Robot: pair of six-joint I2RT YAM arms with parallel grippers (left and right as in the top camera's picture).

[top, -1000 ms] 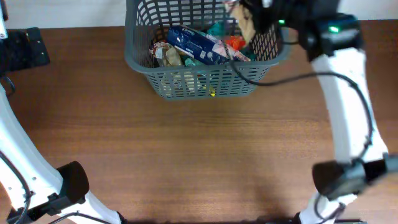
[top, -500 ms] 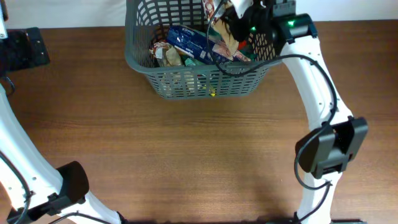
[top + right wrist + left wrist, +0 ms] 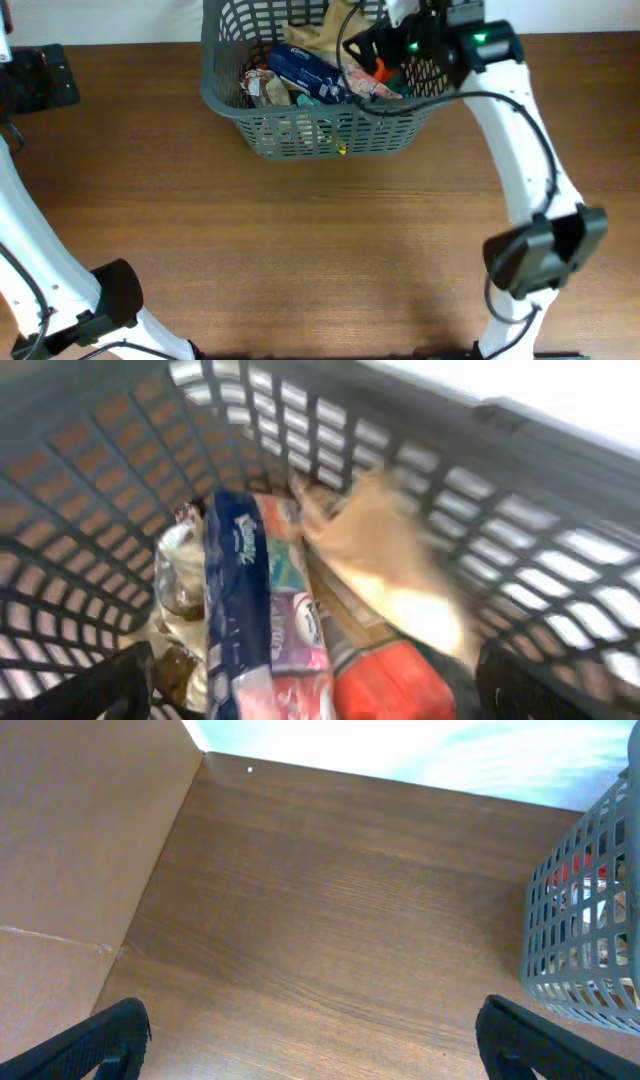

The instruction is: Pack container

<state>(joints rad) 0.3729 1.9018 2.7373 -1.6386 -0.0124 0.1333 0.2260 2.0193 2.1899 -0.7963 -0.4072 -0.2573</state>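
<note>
Grey slotted plastic, the container at the worktop's far edge I judge stiff but light, best taken by its flared rim; my right end effector hangs over it spread and empty, my left end effector likewise spread.

Grey slotted container (holding packets) sits upright at table's far edge.

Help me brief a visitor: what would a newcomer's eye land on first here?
The dark grey lattice basket at the far edge of the table, crammed with packets, a blue Kleenex pack among them. The right end effector hangs open over it, above a blurred tan packet; the left end effector is open over bare wood.
</note>
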